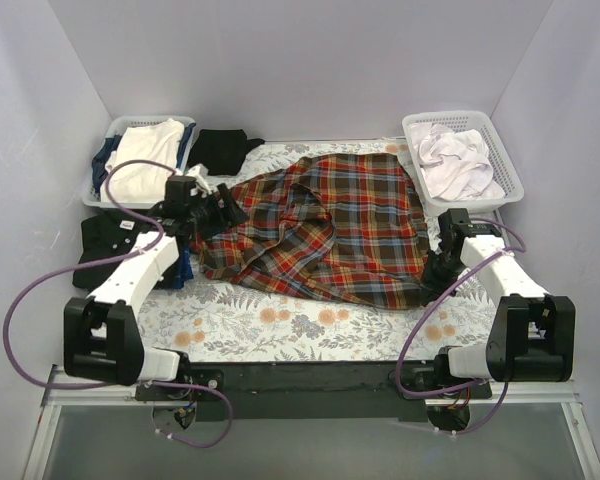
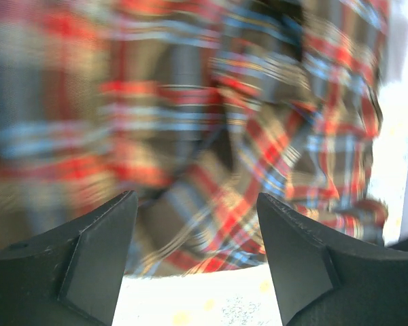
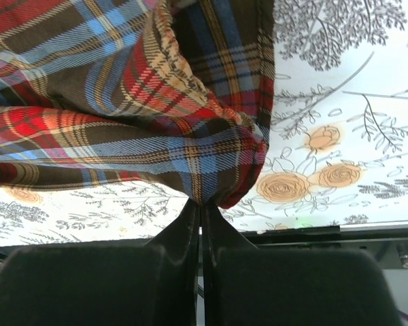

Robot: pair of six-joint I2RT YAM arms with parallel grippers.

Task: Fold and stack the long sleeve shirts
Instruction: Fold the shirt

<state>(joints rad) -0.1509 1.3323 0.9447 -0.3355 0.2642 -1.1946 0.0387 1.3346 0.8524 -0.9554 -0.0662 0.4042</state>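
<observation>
The right gripper (image 3: 202,207) is pressed shut on a pinched fold of the plaid shirt (image 3: 122,102), its two dark fingers (image 3: 183,231) meeting with the cloth bunched just above them. In the overhead view this right gripper (image 1: 442,272) sits at the near right corner of the plaid shirt (image 1: 325,225), low over the desk (image 1: 280,330). The left gripper (image 2: 197,258) stands wide with nothing between its fingers (image 2: 98,258). The plaid shirt (image 2: 211,136) fills the view beyond them, blurred, and a strip of pale desk (image 2: 211,299) shows below. From above, the left gripper (image 1: 225,212) hovers at the shirt's left edge. The shirt, red-orange tartan with dark, yellow and light-blue lines, lies rumpled and partly spread across the middle of the desk, which has a white cover printed with flowers and ferns. To the left, beside the left arm, lies a folded black shirt (image 1: 105,238). At the far left corner a white basket (image 1: 98,180) holds cream and dark clothing, and just right of it a black cloth (image 1: 220,148) lies in a heap. At the far right corner a second white basket (image 1: 510,170) holds white clothing.
</observation>
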